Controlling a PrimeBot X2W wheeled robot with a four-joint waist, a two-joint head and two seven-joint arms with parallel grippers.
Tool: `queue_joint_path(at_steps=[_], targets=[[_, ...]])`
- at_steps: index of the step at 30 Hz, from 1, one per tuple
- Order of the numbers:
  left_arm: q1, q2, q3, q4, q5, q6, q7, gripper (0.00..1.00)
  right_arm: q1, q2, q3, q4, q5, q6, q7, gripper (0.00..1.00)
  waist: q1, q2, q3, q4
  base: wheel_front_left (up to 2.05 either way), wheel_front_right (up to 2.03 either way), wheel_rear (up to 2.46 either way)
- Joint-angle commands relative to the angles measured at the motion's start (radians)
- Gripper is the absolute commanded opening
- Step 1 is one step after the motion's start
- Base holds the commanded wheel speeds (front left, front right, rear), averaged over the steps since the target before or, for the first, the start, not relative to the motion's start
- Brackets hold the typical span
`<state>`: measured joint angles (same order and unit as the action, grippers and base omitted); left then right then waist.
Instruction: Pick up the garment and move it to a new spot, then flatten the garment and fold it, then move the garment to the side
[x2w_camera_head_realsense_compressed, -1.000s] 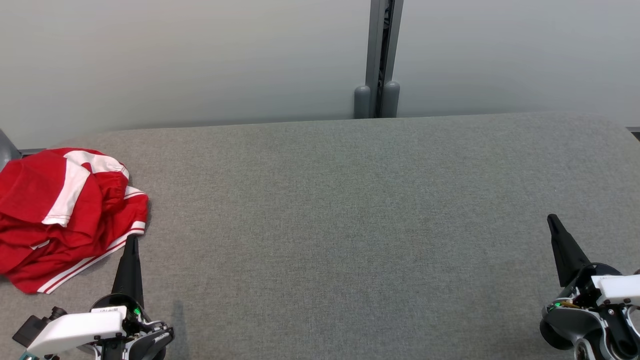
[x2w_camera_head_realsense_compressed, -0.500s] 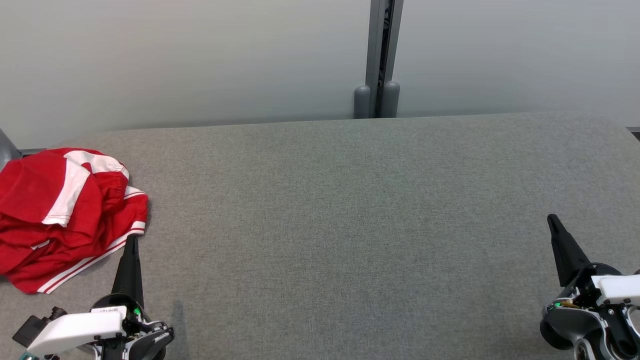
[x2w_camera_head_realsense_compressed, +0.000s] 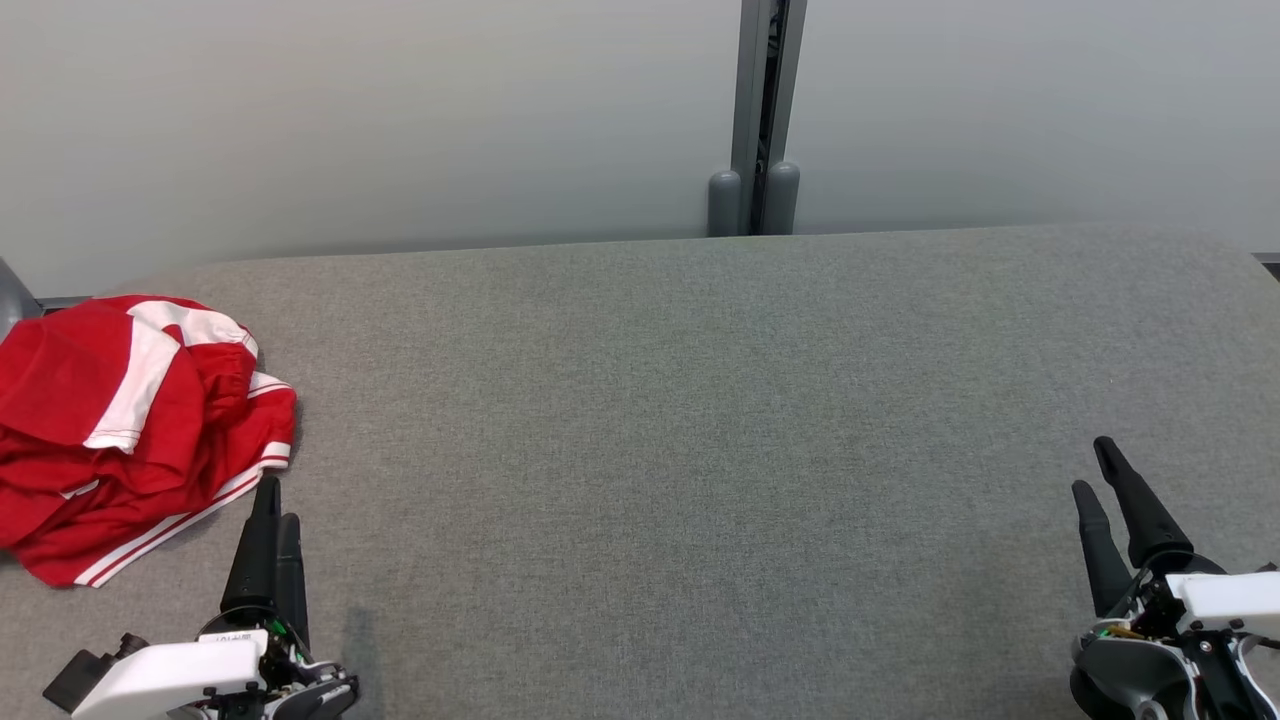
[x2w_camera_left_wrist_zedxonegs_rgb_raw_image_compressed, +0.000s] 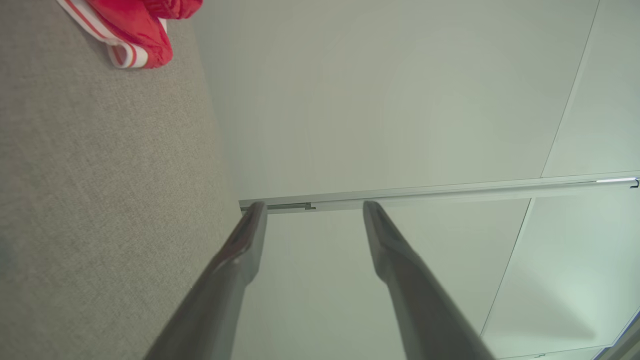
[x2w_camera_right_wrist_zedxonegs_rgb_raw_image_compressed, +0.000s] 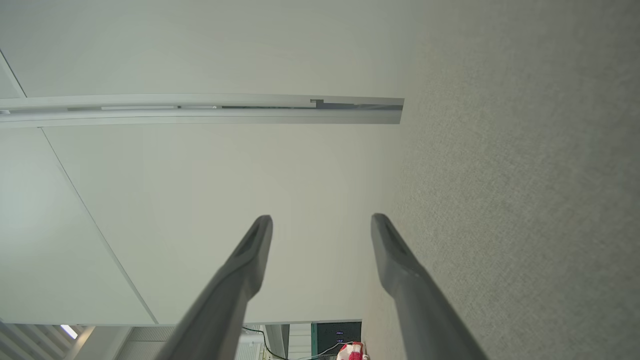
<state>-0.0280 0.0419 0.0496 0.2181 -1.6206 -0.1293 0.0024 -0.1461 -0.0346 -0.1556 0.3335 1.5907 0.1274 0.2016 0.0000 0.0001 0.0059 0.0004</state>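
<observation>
Black-fingered left gripper (x2w_camera_head_realsense_compressed: 279, 502) at 7 o'clock in our head view: we note its jaws spread, nothing between them. Right gripper (x2w_camera_head_realsense_compressed: 1091, 467) at 5 o'clock, likewise spread and empty; both over the grey fabric table (x2w_camera_head_realsense_compressed: 700, 450). We log the red garment (x2w_camera_head_realsense_compressed: 130, 430) with white stripes at 9 o'clock, crumpled in a heap at the table's left edge, its hem just beside the left gripper's tips; contact we cannot tell. Pale wall (x2w_camera_head_realsense_compressed: 400, 120) beyond, grey post (x2w_camera_head_realsense_compressed: 757, 100) at 12 o'clock
</observation>
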Motion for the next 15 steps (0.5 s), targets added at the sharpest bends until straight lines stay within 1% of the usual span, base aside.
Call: queue_joint_path(at_steps=[1,10,15], targets=[[-0.035,0.005,0.001,-0.016,0.005,0.0,-0.003,1.0,-0.027,-0.01,0.001,-0.023,-0.01,0.003,-0.009,1.0,0.0,-0.0001,0.0,0.0,0.0,0.0,0.0],[-0.069,0.018,-0.029,-0.016,0.043,0.0,-0.034,1.0,-0.035,-0.032,0.038,-0.044,-0.054,0.003,-0.073,1.0,0.0,-0.0001,0.002,0.0,0.0,0.0,0.0],[-0.092,0.04,-0.064,-0.024,0.102,-0.001,-0.062,1.0,-0.044,-0.05,0.047,-0.061,-0.138,0.003,-0.103,1.0,0.0,-0.0001,0.002,0.0,0.0,0.0,0.0]])
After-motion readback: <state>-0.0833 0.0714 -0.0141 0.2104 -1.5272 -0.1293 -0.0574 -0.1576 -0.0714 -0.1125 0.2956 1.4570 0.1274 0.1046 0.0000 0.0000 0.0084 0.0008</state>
